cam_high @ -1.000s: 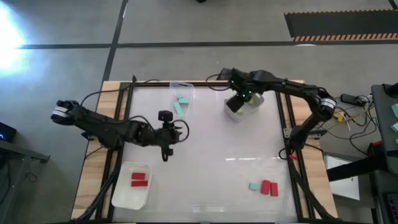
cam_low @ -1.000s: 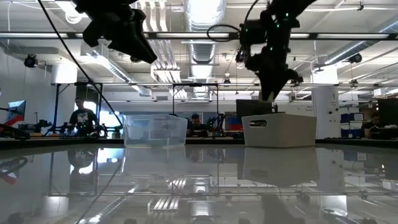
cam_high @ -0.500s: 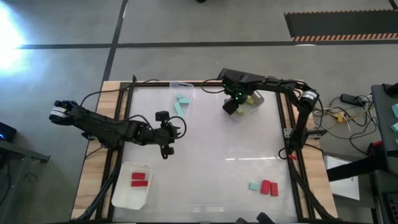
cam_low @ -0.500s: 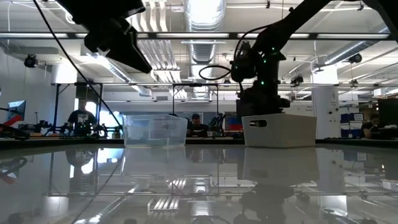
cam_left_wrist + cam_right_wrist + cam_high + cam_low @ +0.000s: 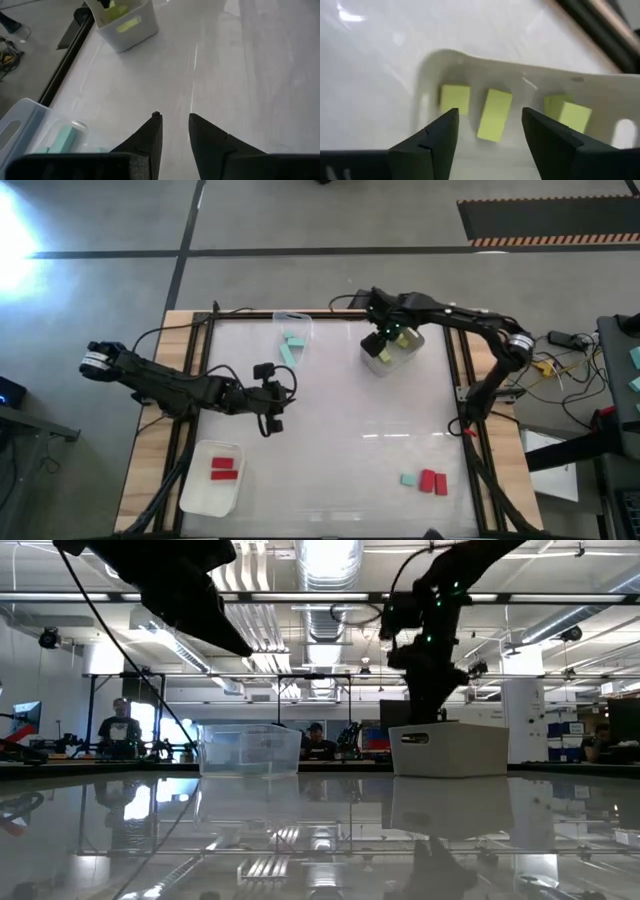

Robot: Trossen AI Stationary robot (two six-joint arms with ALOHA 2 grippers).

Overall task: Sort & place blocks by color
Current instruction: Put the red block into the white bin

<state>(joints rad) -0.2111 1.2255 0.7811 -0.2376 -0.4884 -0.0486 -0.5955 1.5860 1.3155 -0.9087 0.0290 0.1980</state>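
Observation:
My right gripper (image 5: 378, 346) hangs open and empty over the white tray (image 5: 400, 352) at the far right. Its wrist view shows its fingertips (image 5: 490, 112) above three yellow-green blocks (image 5: 495, 120) lying on the tray's floor. My left gripper (image 5: 274, 404) hovers above the table's middle left, fingers a little apart (image 5: 175, 119) and empty. Teal blocks (image 5: 291, 345) lie in the clear tray at the far middle. Two red blocks (image 5: 223, 468) lie in the near-left tray. One teal block (image 5: 408, 479) and two red blocks (image 5: 434, 481) lie loose on the table at the near right.
The clear tray (image 5: 250, 748) and the white tray (image 5: 450, 748) stand side by side along the far edge. Bare tabletop lies between the trays and the loose blocks. People stand in the room beyond the table (image 5: 118, 730).
My right gripper went down into the white tray half a second ago and has since risen back above it. The three yellow-green blocks lie in the tray.

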